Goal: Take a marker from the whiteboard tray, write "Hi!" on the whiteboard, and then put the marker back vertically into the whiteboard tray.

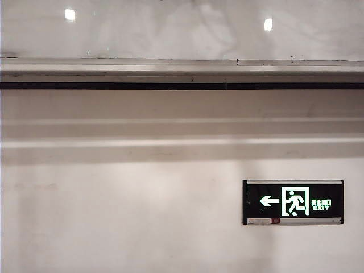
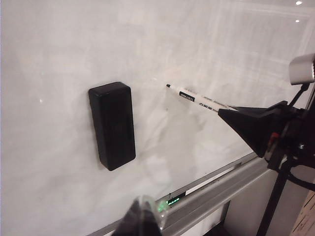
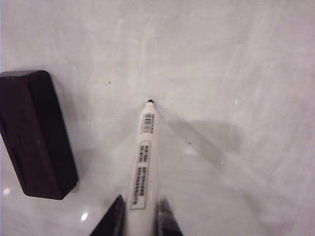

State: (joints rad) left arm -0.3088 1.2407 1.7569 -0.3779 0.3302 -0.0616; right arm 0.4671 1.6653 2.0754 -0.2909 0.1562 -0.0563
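The right pincer is closed narrowly on the marker, whose uncapped tip sits at or just off the whiteboard, with no ink visible yet. The black eraser clings to the board at about nine o'clock of the tip in the right wrist view, so a stroke drifting that way could hit it. Pressing too hard could make the marker slip in the grip. The left pincer shows only one blurred tip, its opening unreadable, near the whiteboard tray.
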